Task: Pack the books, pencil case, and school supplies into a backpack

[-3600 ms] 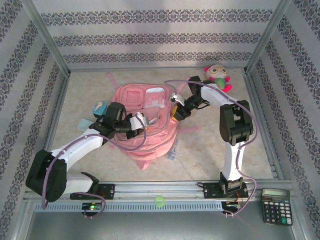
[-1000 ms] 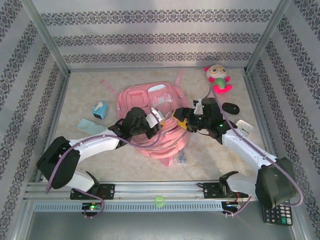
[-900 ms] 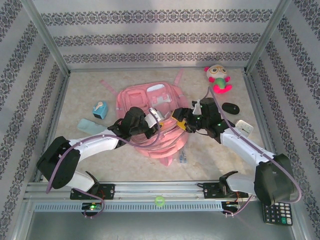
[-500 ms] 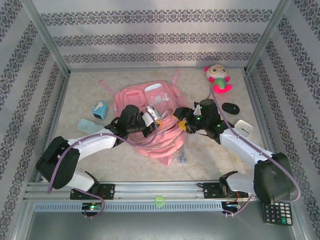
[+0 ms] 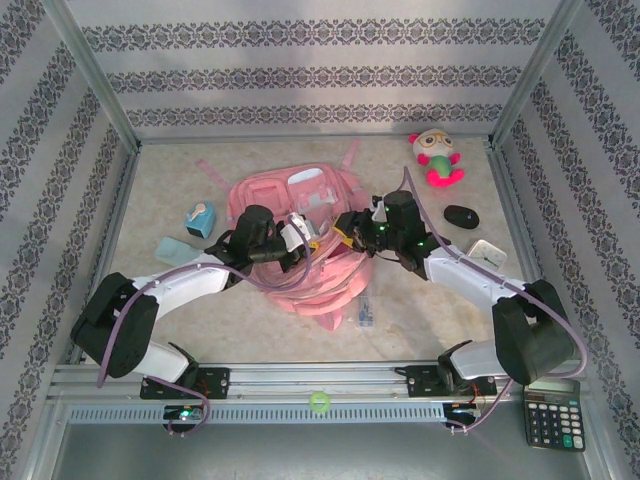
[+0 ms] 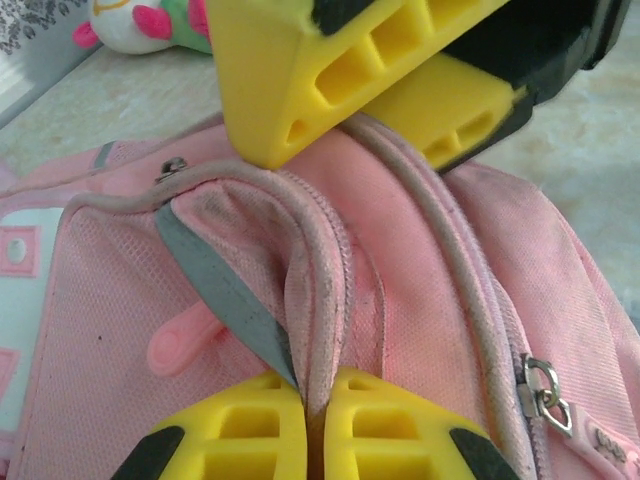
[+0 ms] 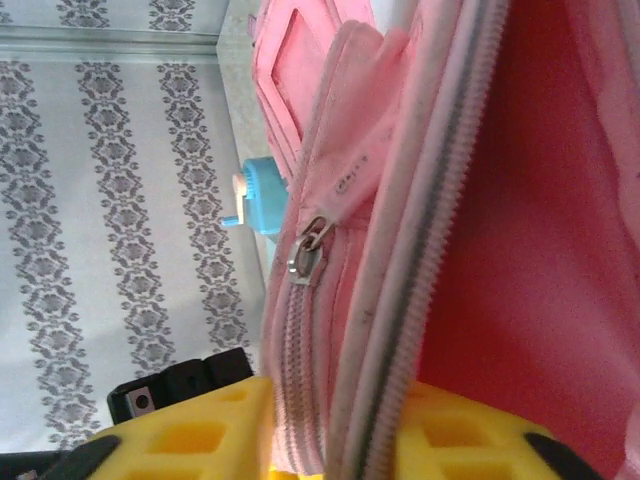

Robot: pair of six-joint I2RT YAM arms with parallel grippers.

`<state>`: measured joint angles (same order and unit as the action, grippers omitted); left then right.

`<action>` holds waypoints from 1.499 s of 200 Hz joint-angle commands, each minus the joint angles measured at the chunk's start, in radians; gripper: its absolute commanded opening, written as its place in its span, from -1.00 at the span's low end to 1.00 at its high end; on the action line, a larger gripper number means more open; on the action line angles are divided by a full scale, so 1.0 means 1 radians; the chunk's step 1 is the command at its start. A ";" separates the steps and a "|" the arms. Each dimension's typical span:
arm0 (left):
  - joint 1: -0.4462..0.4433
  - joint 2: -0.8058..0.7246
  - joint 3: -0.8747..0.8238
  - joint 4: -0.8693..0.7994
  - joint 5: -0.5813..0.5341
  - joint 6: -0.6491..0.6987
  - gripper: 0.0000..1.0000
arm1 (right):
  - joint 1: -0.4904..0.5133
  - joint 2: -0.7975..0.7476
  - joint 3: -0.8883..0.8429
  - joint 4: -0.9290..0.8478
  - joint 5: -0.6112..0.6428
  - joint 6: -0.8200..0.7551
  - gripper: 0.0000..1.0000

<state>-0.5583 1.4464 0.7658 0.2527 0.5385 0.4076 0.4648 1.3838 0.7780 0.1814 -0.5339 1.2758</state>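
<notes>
The backpack (image 5: 315, 285) is lying at the centre of the table (image 5: 250, 340), pockets facing up, and both arms are meeting over its upper middle. The left pincer (image 5: 301, 231) is closed tight on a raised fold of the zipper edge; the left wrist view shows its fingertips (image 6: 318, 400) meeting with pink fabric pinched between them. The right pincer (image 5: 346, 228) is clamping the opposite rim: in the right wrist view the zipper band is filling the gap between its fingers (image 7: 340, 440). The step appears to be spreading the opening for loading. Loose supplies are waiting outside the bag: a clear packet (image 5: 365, 314) just beside its near right corner and a pale teal piece (image 5: 172, 248) well to the left, near a small blue item (image 5: 200, 217). Risks: both grips are taking thin fabric near the fingertips, so a sideways pull may be letting the fold slip out and the mouth collapse. The two pincers are working very close together and could collide. An uneven pull could drag the bag over the packet. The table is a pale marbled sheet. Grey patterned walls and metal posts are enclosing it, with a plush toy (image 5: 436, 155) at the far right and a calculator (image 5: 552, 400) beyond the near rail (image 5: 320, 380).
</notes>
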 commanded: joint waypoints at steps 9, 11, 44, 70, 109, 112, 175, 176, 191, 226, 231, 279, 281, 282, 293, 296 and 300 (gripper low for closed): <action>-0.011 -0.011 0.107 -0.062 0.192 0.188 -1.00 | 0.034 0.000 -0.042 0.155 0.111 0.083 -0.81; -0.010 -0.009 0.110 -0.066 0.189 0.192 -1.00 | 0.037 -0.004 -0.048 0.159 0.119 0.087 -0.83; 0.047 0.013 0.141 -0.066 0.153 0.208 -1.00 | 0.097 -0.081 -0.108 0.164 0.274 0.116 -1.00; 0.069 0.050 0.176 -0.080 0.081 0.231 -0.98 | 0.164 -0.127 -0.145 0.195 0.410 0.129 -1.00; 0.075 0.091 0.225 -0.091 0.009 0.200 -0.84 | 0.248 -0.133 -0.157 0.239 0.577 0.131 -1.00; 0.075 0.089 0.227 -0.090 0.007 0.191 -0.82 | 0.251 -0.130 -0.157 0.244 0.585 0.131 -1.00; 0.075 -0.156 0.204 -0.353 -0.142 -0.239 0.05 | 0.268 -0.075 -0.108 0.266 0.641 0.114 -1.00; 0.075 -0.160 0.204 -0.361 -0.145 -0.244 0.05 | 0.268 -0.074 -0.107 0.266 0.639 0.114 -1.00; 0.073 -0.229 0.188 -0.460 -0.165 -0.394 0.06 | 0.271 -0.058 -0.093 0.267 0.630 0.109 -1.00; 0.014 -0.333 0.119 -0.583 -0.178 -0.730 0.10 | 0.279 -0.022 -0.068 0.274 0.615 0.109 -1.00; -0.001 -0.340 0.107 -0.587 -0.184 -0.775 0.10 | 0.282 -0.017 -0.065 0.278 0.614 0.109 -1.00; -0.048 -0.312 0.004 -0.507 -0.198 -1.004 0.07 | 0.293 -0.002 -0.056 0.279 0.604 0.114 -1.00; -0.048 -0.306 0.003 -0.503 -0.199 -1.008 0.07 | 0.292 -0.002 -0.055 0.279 0.604 0.114 -1.00; -0.048 -0.304 0.002 -0.502 -0.198 -1.009 0.07 | 0.292 -0.002 -0.054 0.280 0.604 0.114 -1.00; -0.048 -0.277 -0.007 -0.475 -0.195 -1.017 0.07 | 0.293 0.001 -0.053 0.279 0.600 0.115 -1.00; -0.048 -0.269 -0.008 -0.468 -0.193 -1.018 0.07 | 0.295 0.001 -0.052 0.280 0.600 0.115 -1.00; -0.048 -0.259 -0.009 -0.460 -0.191 -1.020 0.07 | 0.296 0.002 -0.051 0.279 0.600 0.115 -1.00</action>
<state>-0.5957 1.1454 0.7712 -0.2508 0.3561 -0.4984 0.7380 1.3743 0.6811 0.4011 0.0891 1.4143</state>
